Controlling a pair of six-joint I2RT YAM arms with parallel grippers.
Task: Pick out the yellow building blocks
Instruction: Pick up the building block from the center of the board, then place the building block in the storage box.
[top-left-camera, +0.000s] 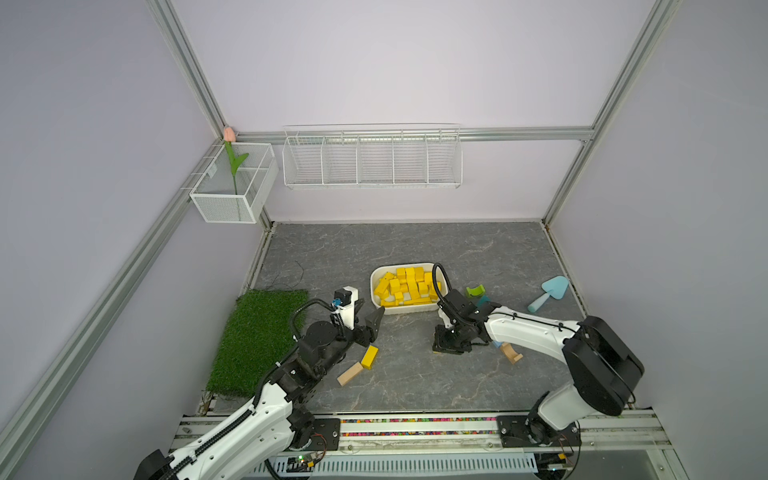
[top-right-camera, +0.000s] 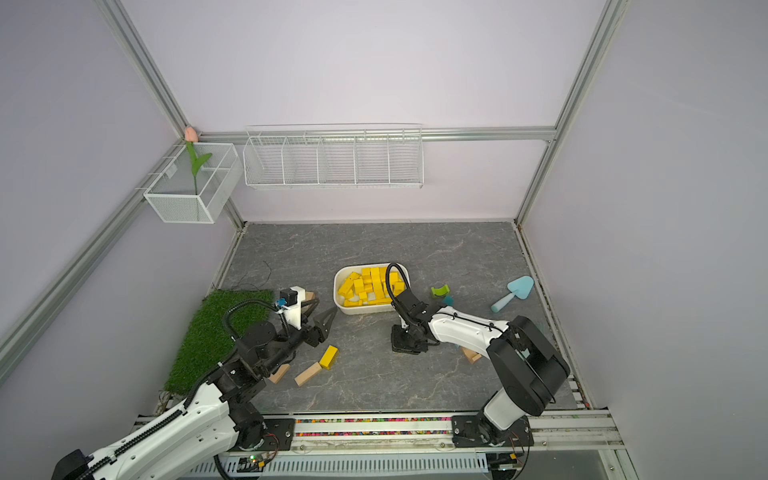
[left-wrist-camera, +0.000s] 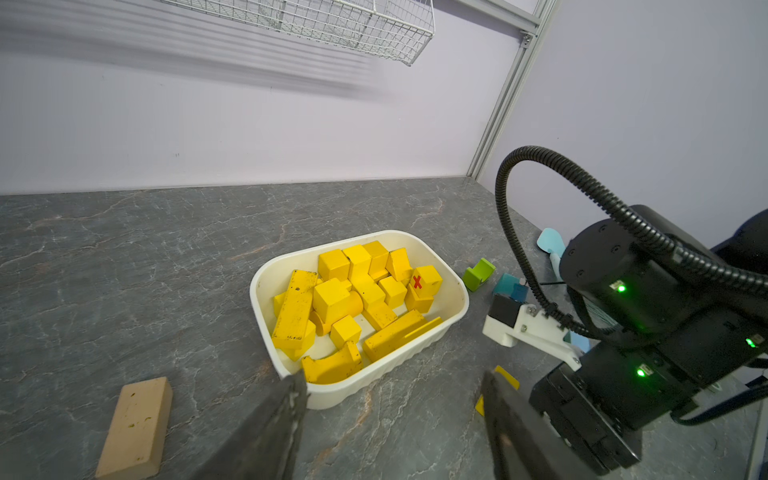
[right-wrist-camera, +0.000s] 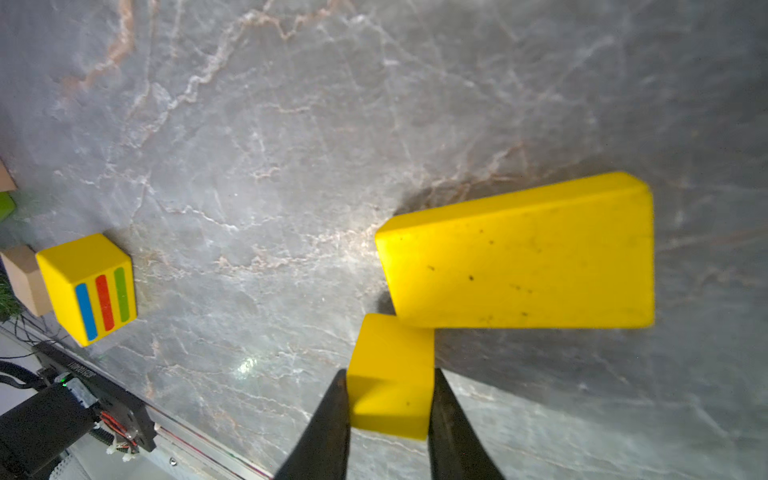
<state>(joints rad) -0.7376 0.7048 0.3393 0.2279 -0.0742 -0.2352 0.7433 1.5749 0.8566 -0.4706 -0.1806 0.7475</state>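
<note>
Many yellow building blocks (top-left-camera: 405, 286) (left-wrist-camera: 336, 299) lie piled in a white tray (top-left-camera: 399, 311) (left-wrist-camera: 257, 291) at mid-table. In the right wrist view my right gripper (right-wrist-camera: 389, 372) is shut on a small yellow block (right-wrist-camera: 392, 345) that sits on the table against a large yellow block (right-wrist-camera: 519, 257). In both top views this gripper (top-left-camera: 446, 347) (top-right-camera: 405, 347) points down in front of the tray. A yellow block with coloured stripes (top-left-camera: 369, 356) (right-wrist-camera: 89, 286) lies loose further left. My left gripper (top-left-camera: 368, 313) (left-wrist-camera: 392, 380) hangs open and empty at the tray's near left corner.
Tan blocks (top-left-camera: 350, 373) (left-wrist-camera: 137, 428) lie beside the striped block, and a tan arch (top-left-camera: 511, 353) sits under the right arm. A green arch (top-left-camera: 475, 290) and a blue trowel (top-left-camera: 548, 293) lie at the right. A grass mat (top-left-camera: 257, 340) covers the left edge.
</note>
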